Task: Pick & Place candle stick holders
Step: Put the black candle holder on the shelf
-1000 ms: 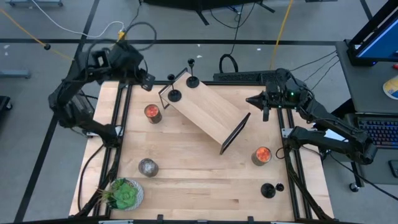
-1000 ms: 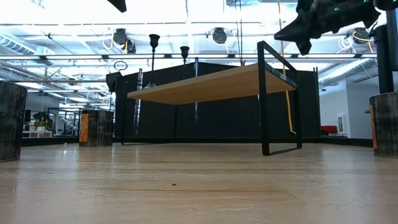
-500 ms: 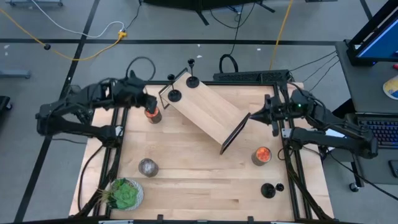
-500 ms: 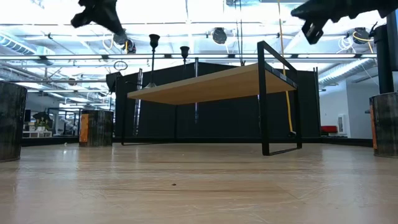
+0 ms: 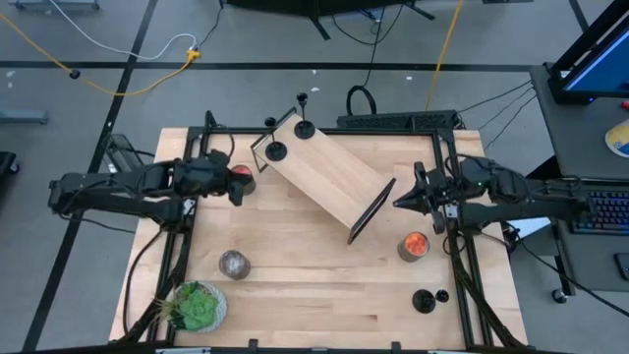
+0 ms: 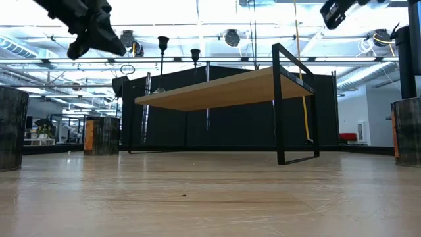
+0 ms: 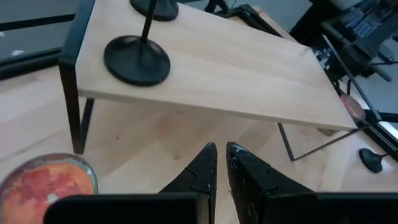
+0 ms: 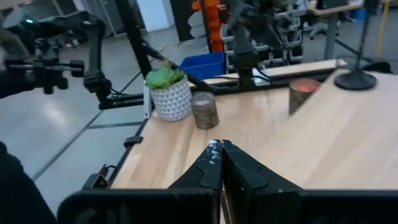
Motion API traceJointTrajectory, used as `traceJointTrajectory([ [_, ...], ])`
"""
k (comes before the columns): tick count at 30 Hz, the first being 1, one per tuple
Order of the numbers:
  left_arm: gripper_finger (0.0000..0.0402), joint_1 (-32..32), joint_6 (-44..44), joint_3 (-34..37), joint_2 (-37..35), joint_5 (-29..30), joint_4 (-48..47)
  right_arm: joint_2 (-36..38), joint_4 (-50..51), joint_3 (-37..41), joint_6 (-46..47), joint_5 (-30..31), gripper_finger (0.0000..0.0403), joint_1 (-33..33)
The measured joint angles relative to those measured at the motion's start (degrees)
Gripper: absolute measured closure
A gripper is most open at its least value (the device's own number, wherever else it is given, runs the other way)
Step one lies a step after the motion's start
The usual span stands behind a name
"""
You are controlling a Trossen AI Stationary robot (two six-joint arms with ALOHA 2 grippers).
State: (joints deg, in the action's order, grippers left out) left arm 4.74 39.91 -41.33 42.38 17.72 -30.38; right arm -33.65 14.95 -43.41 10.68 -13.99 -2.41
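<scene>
Two black candle stick holders stand on their round bases at the far left end of a small wooden stand; the left wrist view shows them. Another holder stands on the table near its near right corner. My left gripper hovers shut above a red candle jar, just left of the stand, holding nothing. My right gripper hovers shut at the stand's right end, also holding nothing.
A second red candle jar stands near the right edge and a grey one at the left. A potted green plant fills the near left corner. Bare wood lies between the stand and the near edge.
My left gripper has come down from the far left corner toward the near edge and now hangs over the red candle jar beside the stand. My right gripper has swung toward the near edge, along the stand's right end. Both have stayed shut; nothing on the table has moved.
</scene>
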Motion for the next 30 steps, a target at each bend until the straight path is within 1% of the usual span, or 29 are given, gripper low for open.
traceJointTrajectory([
  [3,0.0364,-2.0,1.5,2.1,-1.3,1.8,0.6,-2.1,1.4,-2.4,0.0,2.7,0.0403,4.3],
  [5,0.0364,-3.3,2.4,3.0,-2.0,2.3,0.6,-3.7,4.4,-4.4,0.5,3.8,0.0403,7.1],
  [8,0.0364,-5.1,3.8,3.9,-2.5,2.4,0.6,-6.8,11.8,-8.0,3.8,3.8,0.0403,10.7],
  [14,0.0364,-7.8,4.2,4.1,-2.7,4.5,0.6,-13.8,26.9,-17.4,13.5,3.7,0.0403,17.9],
  [19,0.0364,-9.3,2.9,4.1,-2.7,5.1,0.5,-19.4,37.1,-25.7,24.8,3.5,0.0403,23.7],
  [22,0.0364,-10.3,2.0,4.1,-2.7,6.8,0.5,-22.7,41.3,-29.2,32.0,2.9,0.0403,27.3],
  [25,0.0364,-11.6,0.5,4.1,-2.7,8.6,0.5,-25.3,42.1,-31.1,39.4,0.7,0.0403,30.5],
  [27,0.0364,-12.1,-0.3,4.1,-2.7,9.4,0.5,-26.6,42.2,-31.3,45.9,-1.1,0.0403,32.4],
  [30,0.0364,-12.6,-0.9,4.1,-2.7,9.5,0.5,-28.2,43.3,-31.3,57.3,-6.3,0.0403,35.1],
])
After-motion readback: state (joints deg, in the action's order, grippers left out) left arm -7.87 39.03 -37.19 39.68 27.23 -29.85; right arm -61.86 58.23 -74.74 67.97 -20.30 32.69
